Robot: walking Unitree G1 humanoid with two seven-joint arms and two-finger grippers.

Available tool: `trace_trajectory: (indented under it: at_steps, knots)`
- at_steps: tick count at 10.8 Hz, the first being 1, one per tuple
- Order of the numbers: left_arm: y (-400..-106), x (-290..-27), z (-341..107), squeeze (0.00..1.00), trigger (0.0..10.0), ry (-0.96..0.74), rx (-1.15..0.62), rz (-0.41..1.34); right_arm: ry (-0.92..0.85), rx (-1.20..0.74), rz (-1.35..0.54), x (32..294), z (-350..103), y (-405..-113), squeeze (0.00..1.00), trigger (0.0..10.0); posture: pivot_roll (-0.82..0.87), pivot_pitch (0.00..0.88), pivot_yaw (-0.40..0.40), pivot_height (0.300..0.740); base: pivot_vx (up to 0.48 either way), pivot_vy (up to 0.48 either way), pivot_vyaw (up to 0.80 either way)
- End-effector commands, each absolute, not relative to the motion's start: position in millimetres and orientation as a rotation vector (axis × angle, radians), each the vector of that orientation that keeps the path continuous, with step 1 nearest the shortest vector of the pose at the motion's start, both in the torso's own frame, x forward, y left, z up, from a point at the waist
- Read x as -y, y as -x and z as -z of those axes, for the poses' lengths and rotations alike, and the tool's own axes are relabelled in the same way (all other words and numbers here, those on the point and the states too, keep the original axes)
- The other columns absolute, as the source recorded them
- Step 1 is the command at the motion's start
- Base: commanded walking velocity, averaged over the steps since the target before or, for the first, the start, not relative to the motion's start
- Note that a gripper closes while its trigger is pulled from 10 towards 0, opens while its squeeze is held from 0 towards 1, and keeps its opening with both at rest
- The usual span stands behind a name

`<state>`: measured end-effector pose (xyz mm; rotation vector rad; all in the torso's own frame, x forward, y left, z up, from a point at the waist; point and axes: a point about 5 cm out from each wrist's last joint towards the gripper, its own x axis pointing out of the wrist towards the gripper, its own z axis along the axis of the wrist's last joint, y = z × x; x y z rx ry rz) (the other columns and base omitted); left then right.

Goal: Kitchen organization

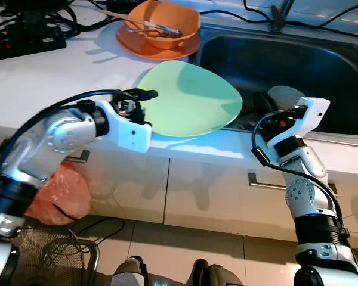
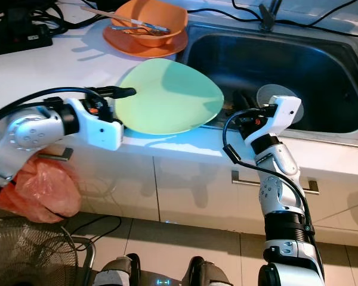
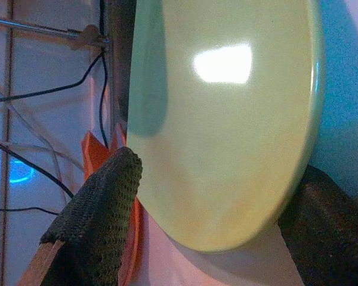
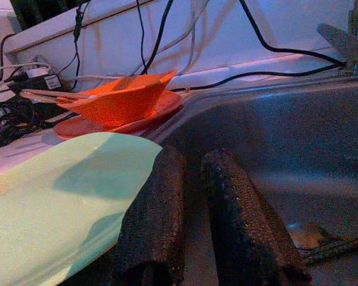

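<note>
The green plate [image 1: 188, 100] lies on the white surface [image 1: 59, 77], its right rim hanging over the edge of the steel sink [image 1: 286, 65]. It is a smooth, glossy oval, shallow and pale, with a bright glare spot in the left wrist view; its long axis runs left to right across the surface's near edge.

The left hand [image 1: 144, 95] sits at the plate's left rim, one textured black finger [image 3: 101, 208] over the top face and the other dark finger under the far side of the rim, wide open around the plate's edge and not yet grasping it. The right hand [image 4: 191, 208] rests at the plate's right end by the sink's near-left corner, its two rough, knobbly fingers nearly together with only a narrow gap between them; one of them touches or lies just beside the plate's rim, and they grip nothing that I can make out. The plate thus lies between the two hands, the left one open at its rim, not holding it.

Beyond the plate, at the far side, an orange bowl [image 1: 164, 24] with utensils [image 1: 144, 25] in it stands on an orange plate [image 1: 158, 46]. Black cables [image 1: 30, 24] run along the far left. Below the surface are white cabinet fronts, and an orange plastic bag [image 1: 59, 193] hangs at near left.
</note>
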<state>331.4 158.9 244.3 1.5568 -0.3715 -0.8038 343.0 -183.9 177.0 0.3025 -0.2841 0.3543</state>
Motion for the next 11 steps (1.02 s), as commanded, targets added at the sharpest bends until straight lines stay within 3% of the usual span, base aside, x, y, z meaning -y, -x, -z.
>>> trace_trajectory:
  at_steps: [1,2,11]
  knots:
    - [-331.7,-154.9,-222.0,0.00,10.0,-1.577,0.307,0.874,-0.320,0.243,-0.341,184.0,-165.7,-340.6,0.00,10.0,0.20,0.194,-0.040,0.740,0.000,0.000,0.00]
    - [-332.2,-153.0,-219.0,0.00,0.0,-1.566,0.310,0.869,-0.321,0.243,-0.341,183.8,-165.6,-340.5,0.00,10.0,0.20,0.195,-0.041,0.740,0.000,0.000,0.00]
    - [-326.1,-152.0,-216.4,0.00,0.0,-1.561,0.345,0.840,-0.325,0.234,-0.343,182.6,-164.3,-340.8,0.00,10.0,0.21,0.216,-0.050,0.740,0.000,0.000,0.00]
